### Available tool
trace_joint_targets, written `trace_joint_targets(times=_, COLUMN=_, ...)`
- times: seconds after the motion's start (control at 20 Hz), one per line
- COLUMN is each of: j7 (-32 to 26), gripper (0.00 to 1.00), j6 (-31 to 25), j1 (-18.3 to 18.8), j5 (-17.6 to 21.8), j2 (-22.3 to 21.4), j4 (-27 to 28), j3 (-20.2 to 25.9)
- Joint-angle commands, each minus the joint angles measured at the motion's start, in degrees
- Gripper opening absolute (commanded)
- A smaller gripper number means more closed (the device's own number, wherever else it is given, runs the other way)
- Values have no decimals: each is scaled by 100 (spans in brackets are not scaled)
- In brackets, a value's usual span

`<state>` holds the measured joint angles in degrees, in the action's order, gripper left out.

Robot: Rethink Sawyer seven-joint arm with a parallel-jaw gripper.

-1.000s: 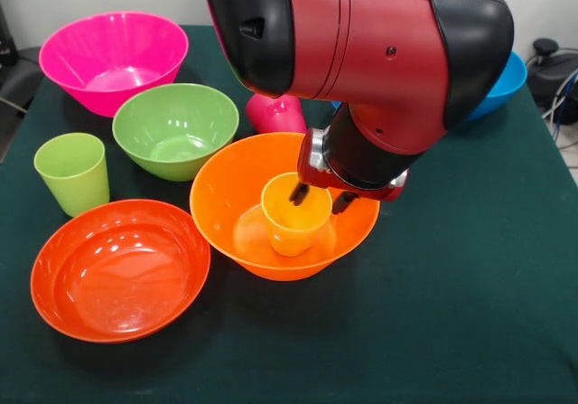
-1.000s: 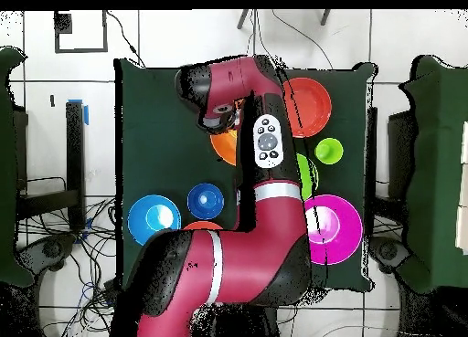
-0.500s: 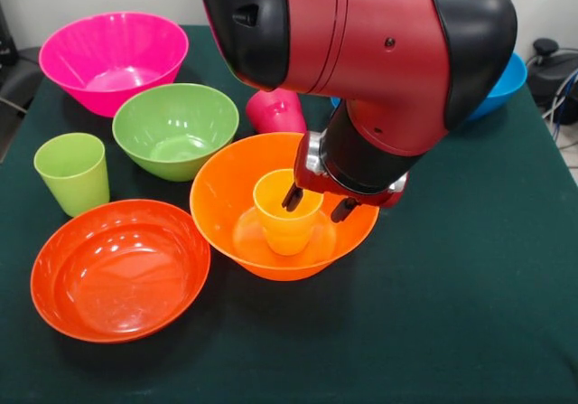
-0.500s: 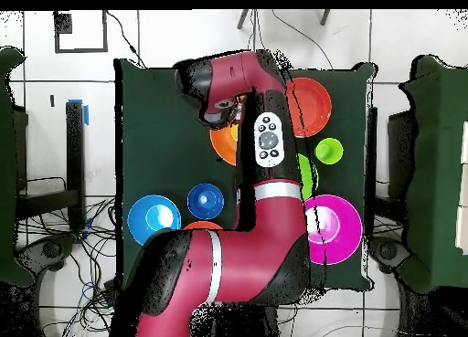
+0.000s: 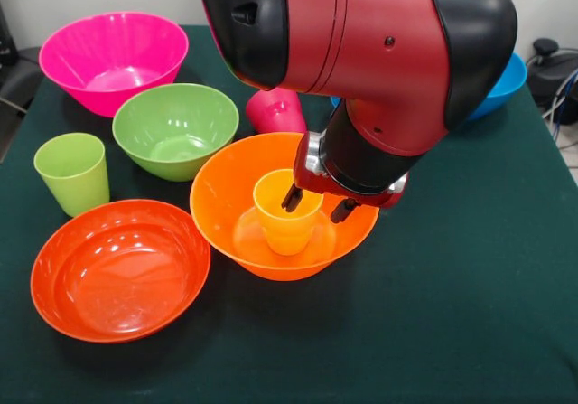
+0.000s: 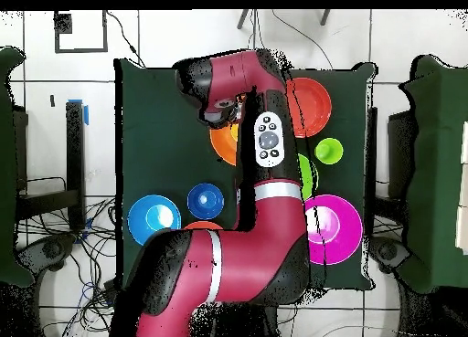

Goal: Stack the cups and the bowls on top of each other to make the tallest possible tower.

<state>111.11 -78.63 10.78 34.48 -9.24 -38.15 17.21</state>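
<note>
The yellow-orange cup (image 5: 285,216) stands upright inside the big orange bowl (image 5: 226,207) at the table's middle. My gripper (image 5: 316,204) hangs open over the cup's right side: one fingertip is at the rim's inner edge, the other is outside the cup over the bowl. A lime green cup (image 5: 72,171) stands at the left. Behind the orange bowl, the red-pink cup (image 5: 274,112) is half hidden by the arm. In the overhead view the arm covers the gripper and most of the orange bowl (image 6: 222,143).
Left of the arm are a big pink bowl (image 5: 113,56), a green bowl (image 5: 176,128) and a red-orange bowl (image 5: 119,268). A light blue bowl (image 5: 502,86) shows behind the arm. Overhead, a small dark blue bowl (image 6: 206,201) sits beside the light blue bowl (image 6: 154,218).
The yellow-orange cup has shifted slightly left inside the orange bowl over the last second. The gripper has shifted slightly with it, then held still.
</note>
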Motion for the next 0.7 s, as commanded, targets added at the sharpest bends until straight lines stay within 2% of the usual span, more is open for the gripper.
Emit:
trace_joint_targets(times=0.05, j7=-1562, gripper=100, j6=-309, j1=-120, j5=275, j2=54, j4=-102, j3=70)
trace_joint_targets(times=0.3, j7=-1557, gripper=100, j6=-321, j1=-94, j5=230, j2=30, j4=-160, j3=78)
trace_joint_targets(times=0.7, j7=-1543, gripper=100, j6=-669, j1=-71, j5=-30, j2=-367, j4=-457, j3=88)
